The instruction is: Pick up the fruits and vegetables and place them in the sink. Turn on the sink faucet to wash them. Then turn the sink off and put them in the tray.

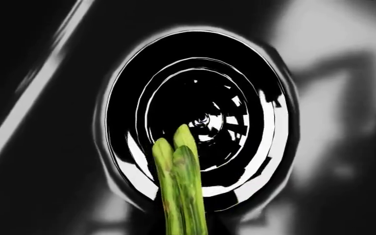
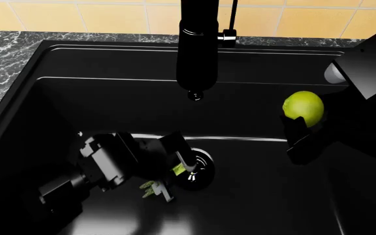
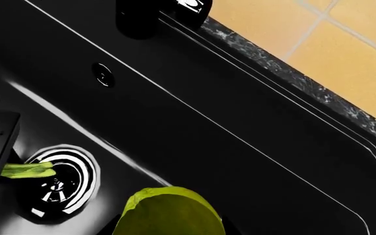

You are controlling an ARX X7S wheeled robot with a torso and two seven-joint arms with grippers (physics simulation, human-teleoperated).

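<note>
Green stalks [image 2: 178,169] over drain rim [image 2: 204,157]

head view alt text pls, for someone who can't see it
Both arms reach into a deep black sink: the left gripper holds green stalks over the round drain, and the right gripper holds a yellow-green fruit above the basin. A tall black faucet stands at the back, before a marble counter and yellow tiles.
</note>
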